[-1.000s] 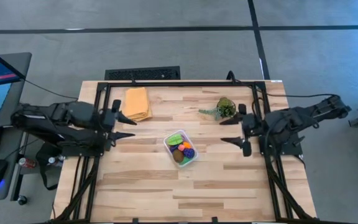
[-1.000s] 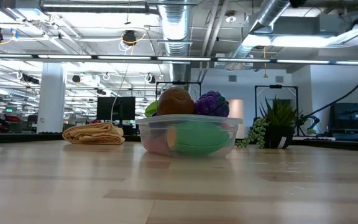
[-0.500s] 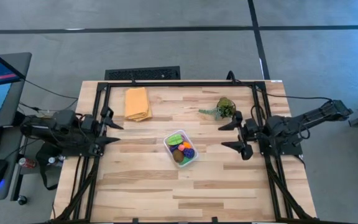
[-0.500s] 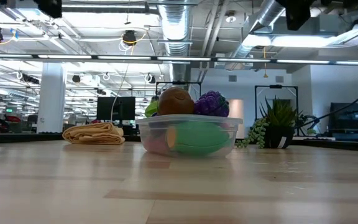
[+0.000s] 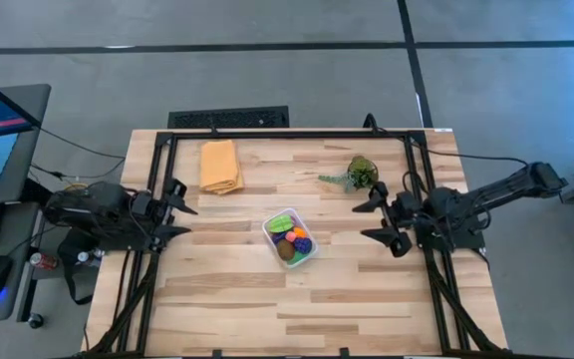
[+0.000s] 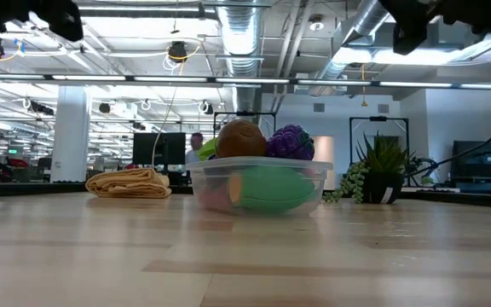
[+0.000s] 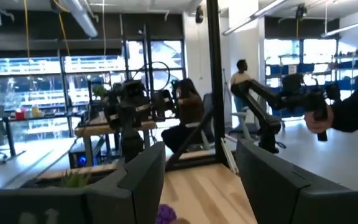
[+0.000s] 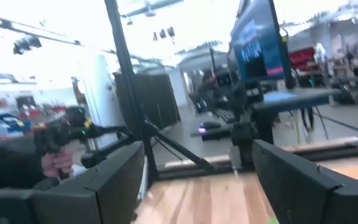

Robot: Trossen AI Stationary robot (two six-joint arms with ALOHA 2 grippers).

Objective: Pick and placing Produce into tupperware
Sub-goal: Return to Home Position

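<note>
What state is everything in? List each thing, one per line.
Container: upright, lidless, full.
Toy fruit: piled inside the container, above its rim.
Cloth: folded, flat on the table.
Potted plant: upright on the table.
Left end effector: open, empty.
Right end effector: open, empty.

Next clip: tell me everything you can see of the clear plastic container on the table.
The tupperware is a small clear plastic tub with rounded corners and no lid, standing upright near the table's middle, turned askew to its edges. It is heaped with toy produce: a brown piece and a purple bunch rise above the rim, a green piece shows through the wall. Only the table touches it; the left gripper and right gripper sit apart.
</note>
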